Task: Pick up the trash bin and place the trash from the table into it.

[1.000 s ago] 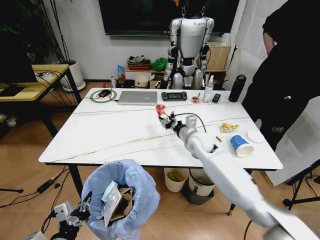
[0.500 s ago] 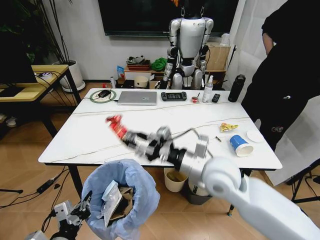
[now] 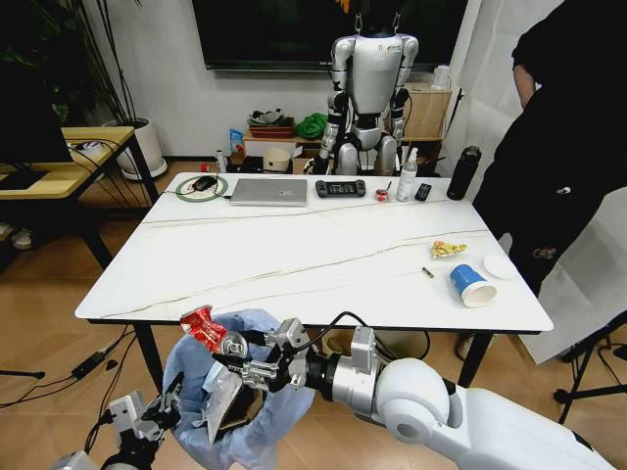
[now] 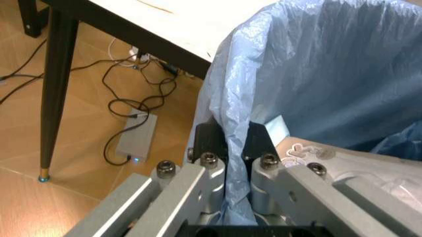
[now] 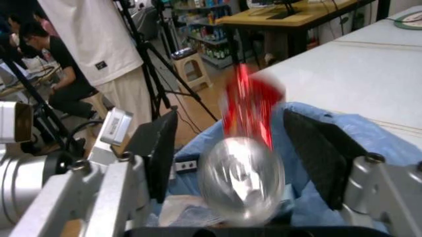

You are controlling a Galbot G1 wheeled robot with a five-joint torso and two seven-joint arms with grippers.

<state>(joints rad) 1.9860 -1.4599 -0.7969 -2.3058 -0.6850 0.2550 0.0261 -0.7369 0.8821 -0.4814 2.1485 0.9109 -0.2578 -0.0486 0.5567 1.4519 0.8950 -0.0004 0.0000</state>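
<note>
Light-blue bag liner marks the trash bin (image 3: 240, 392), sitting below the near edge of the table (image 3: 294, 255), toward its left corner. Left gripper (image 4: 228, 143) is at the bin's rim, fingers closed on a fold of the blue bag; in the head view it sits low on the left at (image 3: 162, 406). Torn cardboard and white paper already lie inside the bin.

Right gripper (image 3: 230, 348) is over the bin mouth, arm reaching across below the table edge. Jaws are spread wide in the right wrist view (image 5: 240, 148). Crushed red can (image 3: 203, 326) is just at the gripper tip above the bin's back-left rim; right wrist view shows it as a blurred red streak (image 5: 250, 106) between the open fingers with a silvery blob below it. Can't tell whether either finger touches it.

On the table, right side: blue-and-white paper cup (image 3: 472, 285) on its side, yellow wrapper (image 3: 449, 249) just beyond it, white round piece (image 3: 501, 267) near the right edge. Far edge: laptop (image 3: 269, 190), game controller (image 3: 341, 187), bottles.
</note>
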